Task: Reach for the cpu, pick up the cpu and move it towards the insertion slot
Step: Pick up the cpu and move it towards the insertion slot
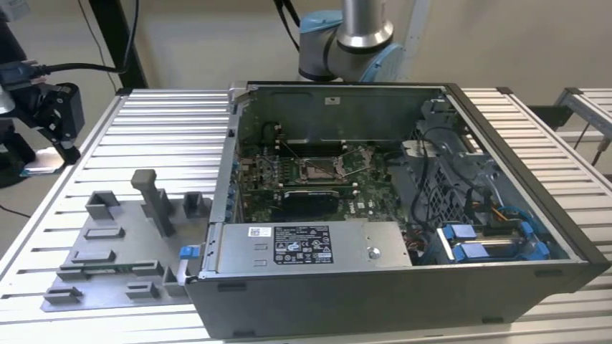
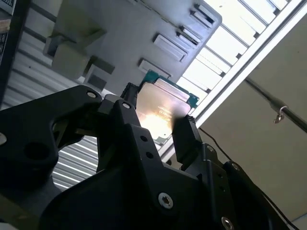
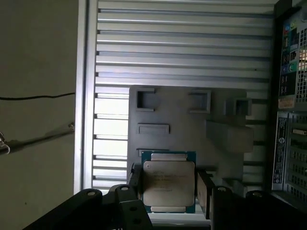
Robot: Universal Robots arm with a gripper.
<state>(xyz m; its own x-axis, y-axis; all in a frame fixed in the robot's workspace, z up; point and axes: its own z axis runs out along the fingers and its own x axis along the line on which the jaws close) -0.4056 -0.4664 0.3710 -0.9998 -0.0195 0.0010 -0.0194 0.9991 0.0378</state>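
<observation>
First wrist view shows the cpu between the two black fingers of the gripper. Its silvery lid faces the camera, with a thin green border around it. The fingers are narrowed onto two opposite edges of the chip. I judge that they hold it lifted above the grey fixture plate, not lying in one of the plate's pockets.

The step in hand, as I judge it, is the carrying toward the insertion slot. In the exterior view this socket sits in the middle of the motherboard inside the open computer case. The fixture plate lies well apart from it, at about 8 o'clock.

To carry well, the chip should be held flat and only by its edges, with no more squeeze than needed. The case wall stands between plate and socket, so the path should pass above it with margin. The wire levers stick out from the socket at about 10 and 2 o'clock and could catch a low approach.

As for writing, there is faint print on the cpu lid, but glare hides it. The power supply carries a dark label with white print and a small white barcode sticker, both too small to read. An orange sticker on the case's back panel is also unreadable.
</observation>
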